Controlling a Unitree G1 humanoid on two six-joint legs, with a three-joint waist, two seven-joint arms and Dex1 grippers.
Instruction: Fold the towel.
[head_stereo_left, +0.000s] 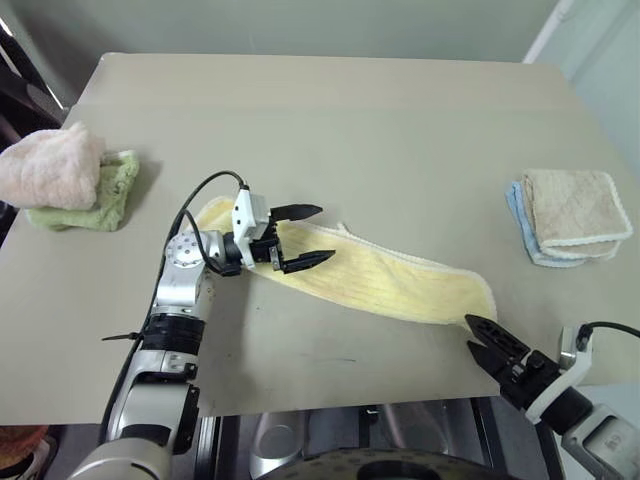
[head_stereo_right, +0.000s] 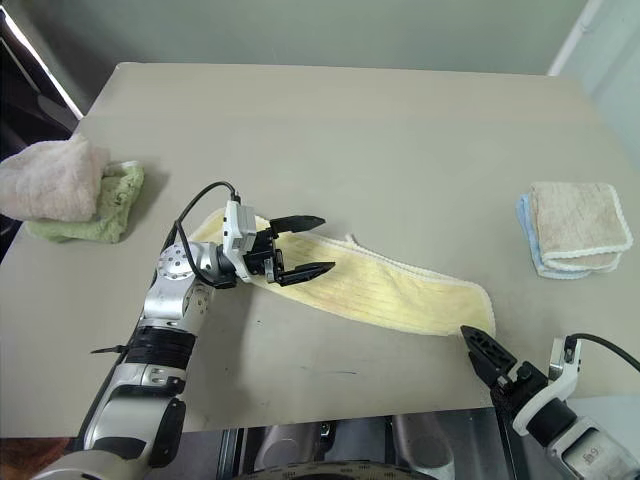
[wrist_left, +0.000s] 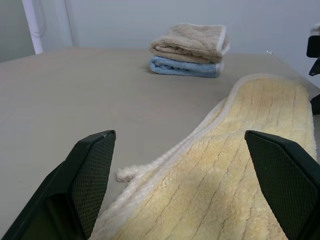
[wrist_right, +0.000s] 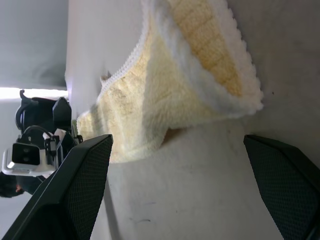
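One fold looks done from here: the towel (head_stereo_left: 370, 283) lies on the desk (head_stereo_left: 350, 120) as a long, narrow doubled strip, running from under my left hand (head_stereo_left: 300, 237) toward the near right edge. My left hand hovers over its left end, fingers spread wide and empty. My right hand (head_stereo_right: 478, 352) sits just off the strip's right end, also open, gripping nothing. I judge the lengthwise halving finished; folding the strip end to end is what's left.
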